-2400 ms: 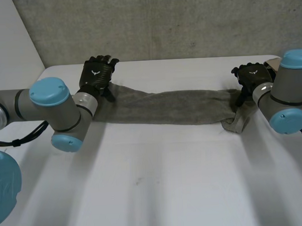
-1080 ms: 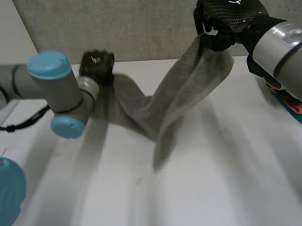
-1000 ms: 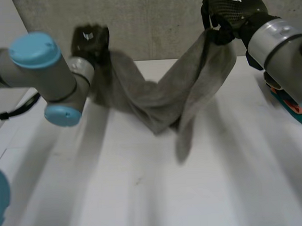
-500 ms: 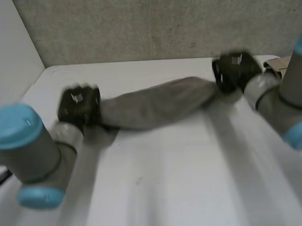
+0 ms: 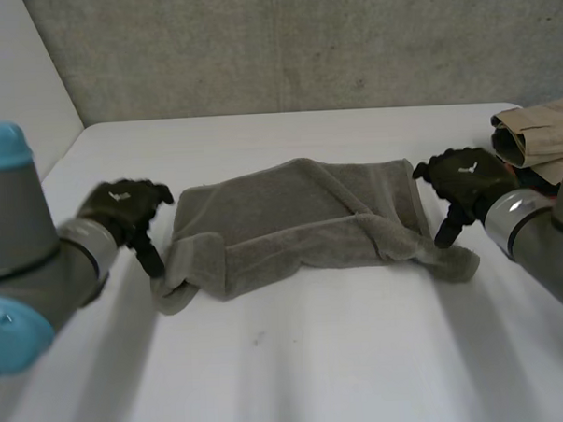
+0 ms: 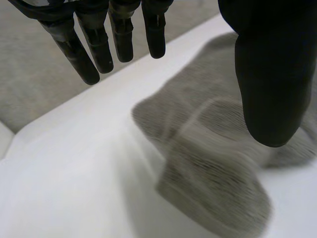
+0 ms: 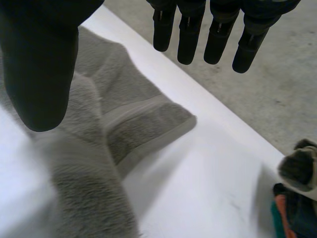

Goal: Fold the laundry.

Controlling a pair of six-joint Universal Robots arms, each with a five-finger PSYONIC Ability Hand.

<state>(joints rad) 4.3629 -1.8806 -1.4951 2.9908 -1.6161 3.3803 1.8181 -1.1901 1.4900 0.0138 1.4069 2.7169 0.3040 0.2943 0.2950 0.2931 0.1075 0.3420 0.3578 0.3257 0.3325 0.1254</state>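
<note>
We are hovering left robot hand (image 5: 122, 207) and right robot hand (image 5: 462, 177), both released, beside grey towel (image 5: 291, 225) ends; bunched corners risking crooked fold.

Beige clothes pile (image 5: 537, 133) cut off by head view's edge, towel (image 6: 213, 178) corner blurred in left wrist view

White table (image 5: 298, 378); grey concrete wall (image 5: 302, 42)
</note>
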